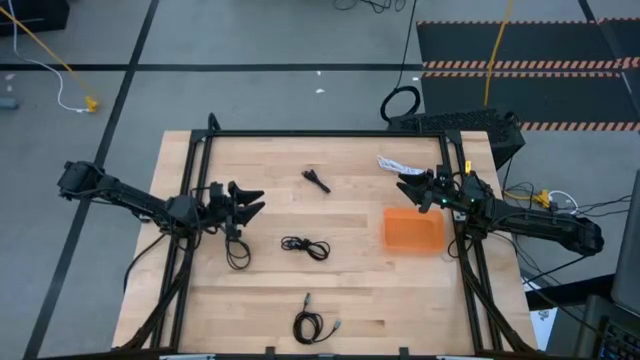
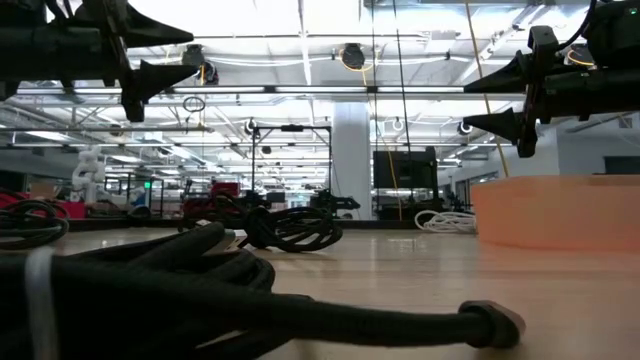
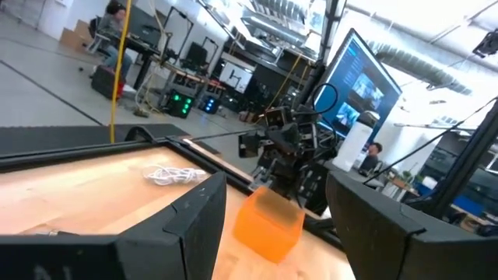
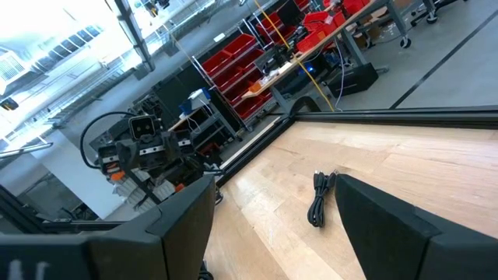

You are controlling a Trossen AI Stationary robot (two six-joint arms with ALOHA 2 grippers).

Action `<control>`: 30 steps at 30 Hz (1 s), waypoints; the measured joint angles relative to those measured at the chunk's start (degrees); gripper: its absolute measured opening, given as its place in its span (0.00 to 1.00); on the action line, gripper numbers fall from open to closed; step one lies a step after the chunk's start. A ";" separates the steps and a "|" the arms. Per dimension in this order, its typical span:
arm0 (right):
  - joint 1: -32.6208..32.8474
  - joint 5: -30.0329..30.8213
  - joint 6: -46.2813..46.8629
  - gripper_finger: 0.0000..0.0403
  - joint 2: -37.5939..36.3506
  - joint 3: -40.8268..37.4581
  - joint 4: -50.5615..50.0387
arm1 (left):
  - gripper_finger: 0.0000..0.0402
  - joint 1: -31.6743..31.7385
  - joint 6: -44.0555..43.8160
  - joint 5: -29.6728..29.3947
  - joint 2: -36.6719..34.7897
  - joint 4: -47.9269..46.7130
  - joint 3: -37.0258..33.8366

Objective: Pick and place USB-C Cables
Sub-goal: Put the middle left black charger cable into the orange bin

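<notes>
Five small cable bundles lie flat on the wooden table. Black ones sit at the far middle, the centre, the near edge and just near of my left gripper. A white one lies at the far right. The orange tray stands on the right. My left gripper hovers open at mid-left, pointing right. My right gripper hovers open between the white cable and the tray, pointing left. The low view shows both grippers well above the tabletop.
A dark metal frame borders the table's far edge and sides. A large black ring-shaped loop lies on the floor and a yellow cord hangs down beyond the table. People sit at desks in the room behind. Bare wood lies between the cables.
</notes>
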 joint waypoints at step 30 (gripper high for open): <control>0.00 -0.02 0.01 0.64 0.02 0.00 0.00 | 0.56 2.59 -26.70 13.93 5.27 -67.06 26.61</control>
